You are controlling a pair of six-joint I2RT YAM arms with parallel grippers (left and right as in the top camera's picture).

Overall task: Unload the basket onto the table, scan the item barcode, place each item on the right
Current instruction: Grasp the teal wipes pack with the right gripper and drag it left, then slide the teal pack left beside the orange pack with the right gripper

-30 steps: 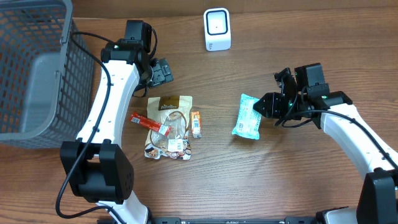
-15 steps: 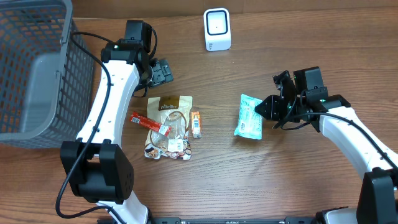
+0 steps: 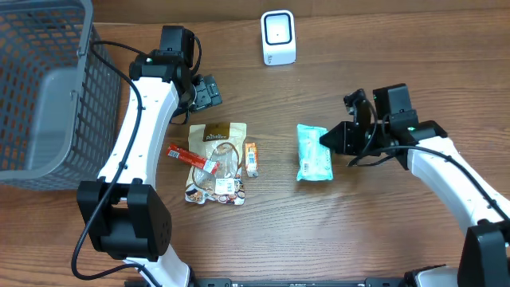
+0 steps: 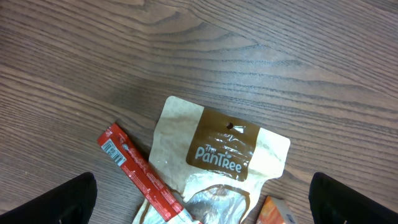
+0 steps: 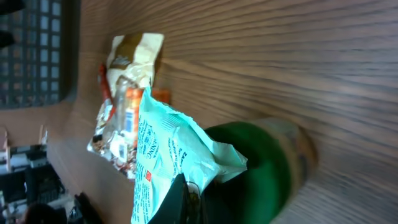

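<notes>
Overhead and wrist views. Right gripper pinched shut on the right edge of the mint-green crinkled plastic snack packet, held in the air mid-table over the brown wood-grain table, below and slightly right of the white box-shaped barcode scanner; packet raised off the wood. Left gripper spread wide, empty, above the tan-and-brown Pantree pouch, red stick sachet and small orange bar. Grey wire basket at far left.

Mint-green printed packet is held off the table by the right gripper.
</notes>
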